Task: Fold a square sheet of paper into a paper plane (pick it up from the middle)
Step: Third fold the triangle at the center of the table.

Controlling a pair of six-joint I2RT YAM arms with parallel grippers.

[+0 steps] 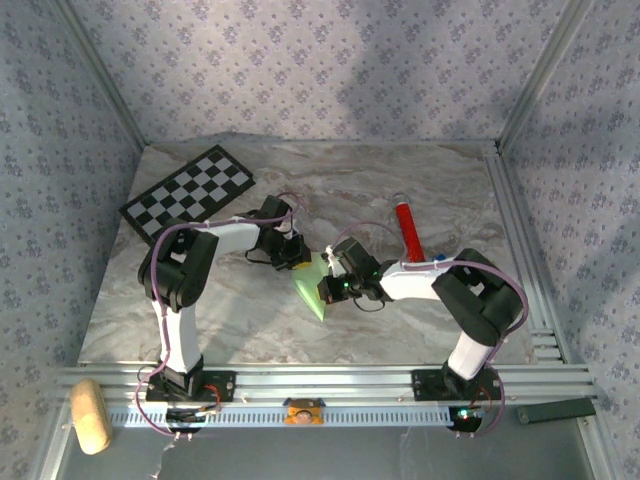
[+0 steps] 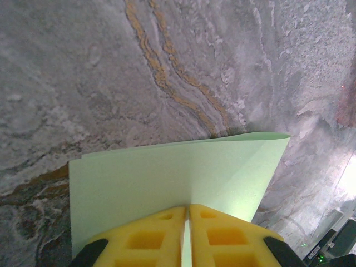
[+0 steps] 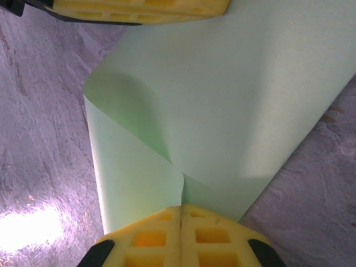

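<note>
Green, curled over, seemingly early. Pinching the square sheet of paper in left hand and right hand, both clamped. Lacks nose, wings.

Folded green paper sheet clamped in left claw, marble tabletop beneath.

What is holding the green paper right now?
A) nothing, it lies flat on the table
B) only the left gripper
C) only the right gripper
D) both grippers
D: the left gripper and the right gripper each pinch an edge of the green paper.
</note>
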